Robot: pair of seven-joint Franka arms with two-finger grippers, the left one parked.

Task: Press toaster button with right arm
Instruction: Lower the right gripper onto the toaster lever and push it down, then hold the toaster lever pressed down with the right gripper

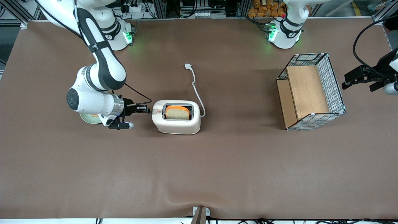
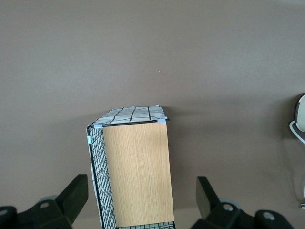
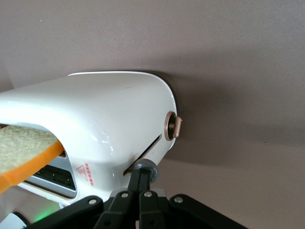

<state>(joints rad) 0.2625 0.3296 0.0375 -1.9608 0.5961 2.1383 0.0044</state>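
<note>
The small white rounded-box toaster (image 1: 177, 117) sits left of centre in the front view on the brown desk (image 1: 199, 174), an orange-crusted bread slice (image 1: 177, 112) in its slot. Its grey rounded lever knob (image 3: 144, 169) meets the black two-finger gripper (image 1: 146, 109), whose jaws are closed together.

Front camera looks down over the whole table (image 1: 199, 174); right wrist camera sits close at the toaster (image 1: 176, 117), gripper (image 1: 145, 109) alongside.
</note>
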